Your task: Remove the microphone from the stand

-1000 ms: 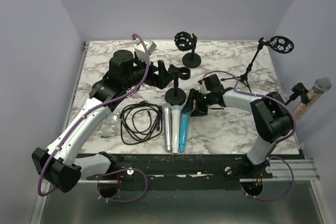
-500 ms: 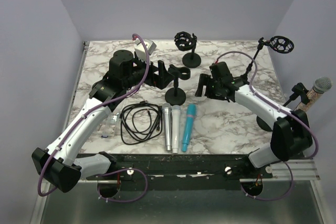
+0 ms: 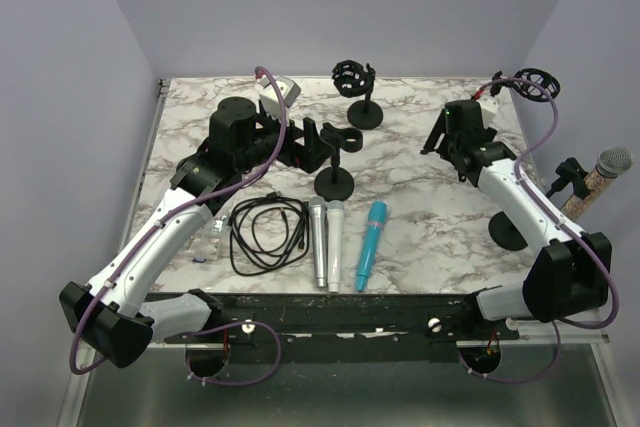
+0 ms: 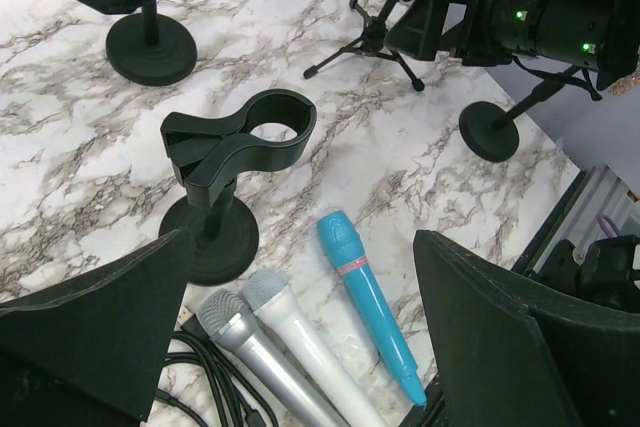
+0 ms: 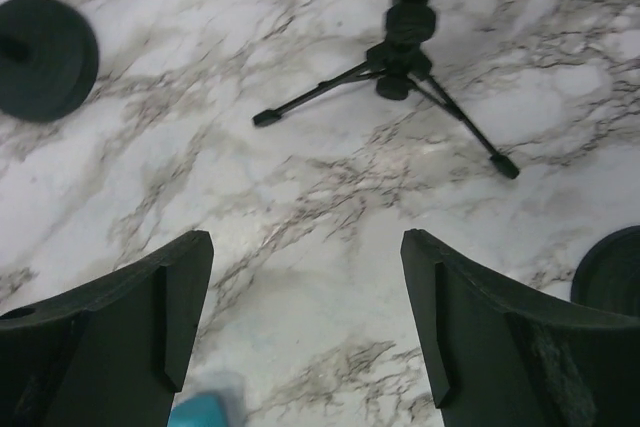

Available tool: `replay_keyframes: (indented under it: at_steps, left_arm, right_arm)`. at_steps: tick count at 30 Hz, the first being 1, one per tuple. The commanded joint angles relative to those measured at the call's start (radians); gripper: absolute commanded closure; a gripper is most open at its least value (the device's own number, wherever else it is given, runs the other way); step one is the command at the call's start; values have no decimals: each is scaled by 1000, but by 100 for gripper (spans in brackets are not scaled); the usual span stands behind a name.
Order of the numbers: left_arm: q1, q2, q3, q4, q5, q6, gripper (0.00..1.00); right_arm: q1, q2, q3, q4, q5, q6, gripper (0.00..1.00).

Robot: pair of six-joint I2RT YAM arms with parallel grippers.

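On counter (image 3: 430,269): blue microphone (image 3: 370,245) lying right of stand (image 3: 334,183), near front edge. Left gripper (image 4: 300,347), right gripper (image 5: 305,327) gaping wide, holding nothing. Top view alone showing glitter microphone (image 3: 612,162) far right.

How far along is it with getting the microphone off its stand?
Done: a blue microphone lies on the table beside two pale microphones, and the middle clip stand is empty. In hand: nothing; the left gripper and right gripper are open. Left: a last microphone sits in a stand at the table's right edge.
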Motion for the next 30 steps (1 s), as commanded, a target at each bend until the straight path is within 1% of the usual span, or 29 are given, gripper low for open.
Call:
replay_keyframes:
  at_steps: [1,4,6,11,14,20,23,28,30]
  left_arm:
    - [-9,-23,-6,8,-13,12,5]
    - [-11,-23,-5,8,-15,13,5]
    - [-10,-23,-4,5,-14,14,5]
    - [-11,-23,-3,5,-13,15,5]
    - [-12,-24,-1,2,-13,15,5]
    - [-12,-23,-1,1,-13,16,5]
    - [-13,-19,1,-1,-11,16,5]
    - [-11,-21,1,0,-11,16,5]
    - [-12,-20,0,0,-11,16,5]
  right_arm:
    - [-63,-44,-71,156,117,41,21]
    - [-101,-38,-101,236,149,49,33]
    - [-124,-22,-102,286,143,51,36]
    - [-156,51,-70,342,167,26,37]
    - [-191,79,-74,394,121,12,38]
    - [-210,147,-67,453,102,-34,42]
    - [-210,169,-51,462,109,-62,48]
    - [-210,196,-35,466,99,-115,50]
    - [-210,202,-27,466,101,-137,55]
